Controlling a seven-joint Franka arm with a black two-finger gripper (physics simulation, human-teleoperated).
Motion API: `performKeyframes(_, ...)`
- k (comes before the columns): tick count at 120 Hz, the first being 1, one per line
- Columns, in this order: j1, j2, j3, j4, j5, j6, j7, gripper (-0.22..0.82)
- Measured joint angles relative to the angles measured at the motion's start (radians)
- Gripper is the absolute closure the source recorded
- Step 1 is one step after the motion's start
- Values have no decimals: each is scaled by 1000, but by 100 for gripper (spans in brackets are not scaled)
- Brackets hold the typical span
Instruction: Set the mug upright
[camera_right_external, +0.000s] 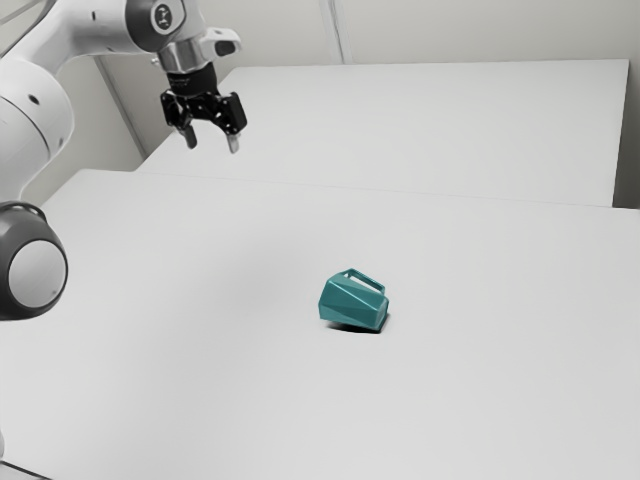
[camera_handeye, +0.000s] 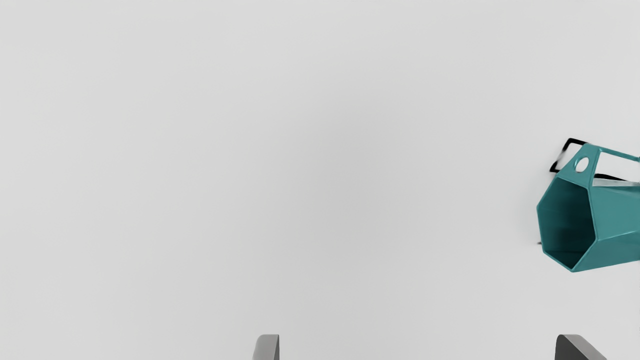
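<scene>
- From where I stand, the teal mug (camera_right_external: 350, 305) is lying on its side on the pale table (camera_right_external: 200, 400), so it isn't upright.
- The black gripper (camera_right_external: 212, 145) hangs well above the tabletop, fingers spread wide, with nothing held between them.
- Mug and gripper are well apart: in the exterior view the mug lies lower and to the exterior view's right of the fingertips.
- Seen from the wrist, it's off toward one finger's side rather than centred between the two, its base end cut off by the picture's edge.
- Its open mouth (camera_handeye: 567, 225) faces back toward the arm's side, and the handle (camera_right_external: 367, 281) sits along the upper part of the tipped body.
</scene>
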Motion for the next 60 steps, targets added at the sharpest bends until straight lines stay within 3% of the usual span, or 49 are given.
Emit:
performKeyframes(45,-9,-5,-13,-19,-21,45,6,0)
performKeyframes(60,-28,-25,15,-131,-139,60,7,0)
